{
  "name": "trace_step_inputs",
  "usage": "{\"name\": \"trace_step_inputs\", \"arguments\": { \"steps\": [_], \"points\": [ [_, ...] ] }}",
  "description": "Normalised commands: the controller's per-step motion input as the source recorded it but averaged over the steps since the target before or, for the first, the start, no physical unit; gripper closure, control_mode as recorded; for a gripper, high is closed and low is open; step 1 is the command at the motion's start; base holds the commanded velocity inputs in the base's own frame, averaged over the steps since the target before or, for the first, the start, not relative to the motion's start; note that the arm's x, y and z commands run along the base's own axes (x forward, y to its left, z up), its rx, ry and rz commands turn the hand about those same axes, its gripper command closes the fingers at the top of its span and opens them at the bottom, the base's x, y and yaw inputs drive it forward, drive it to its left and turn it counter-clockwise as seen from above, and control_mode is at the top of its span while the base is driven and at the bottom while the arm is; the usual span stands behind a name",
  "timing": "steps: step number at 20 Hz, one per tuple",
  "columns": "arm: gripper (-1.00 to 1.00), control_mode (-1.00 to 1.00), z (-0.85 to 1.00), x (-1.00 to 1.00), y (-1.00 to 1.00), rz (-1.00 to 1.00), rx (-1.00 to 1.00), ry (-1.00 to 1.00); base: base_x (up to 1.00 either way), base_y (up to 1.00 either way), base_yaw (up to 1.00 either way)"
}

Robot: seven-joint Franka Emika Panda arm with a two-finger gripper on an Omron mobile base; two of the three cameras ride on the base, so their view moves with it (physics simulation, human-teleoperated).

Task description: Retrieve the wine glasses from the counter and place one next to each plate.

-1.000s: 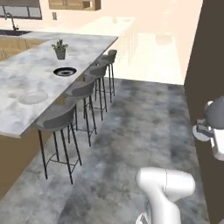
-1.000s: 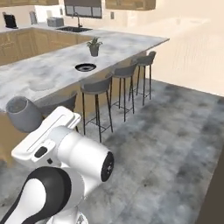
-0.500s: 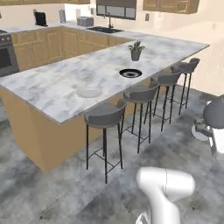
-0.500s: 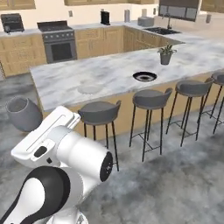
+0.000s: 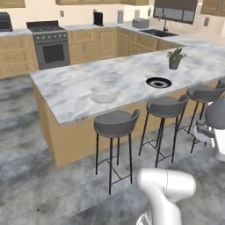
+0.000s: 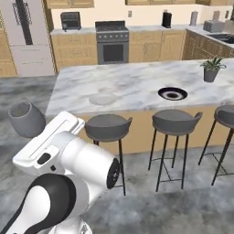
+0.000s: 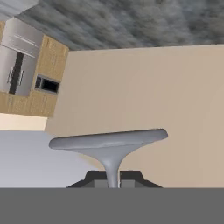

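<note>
You are viewing the marble island (image 5: 79, 94) from a new angle: the base has swung since the earlier frames, so the whole scene has shifted. The white plate (image 5: 104, 97) lies near the island's front edge, the dark plate (image 5: 158, 82) further along toward the potted plant (image 5: 175, 58). The gripper (image 7: 113, 180) is clamped on the stem of a wine glass (image 7: 108, 144), bowl visible at (image 6: 25, 119).
</note>
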Motion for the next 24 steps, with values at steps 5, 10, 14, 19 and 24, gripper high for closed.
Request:
{"name": "trace_step_inputs", "arguments": {
  "steps": [5, 10, 14, 19, 24],
  "points": [
    [1.00, 1.00, 0.00, 0.00, 0.00, 0.00, 0.00, 0.00, 0.01, -0.95, 0.38],
    [1.00, 1.00, 0.00, 0.00, 0.00, 0.00, 0.00, 0.00, 0.10, -0.65, 0.26],
    [1.00, 1.00, 0.00, 0.00, 0.00, 0.00, 0.00, 0.00, 0.67, -0.16, 0.13],
    [1.00, 1.00, 0.00, 0.00, 0.00, 0.00, 0.00, 0.00, 0.90, 0.02, 0.03],
    [1.00, 1.00, 0.00, 0.00, 0.00, 0.00, 0.00, 0.00, 0.70, -0.03, 0.10]
  ]
}}
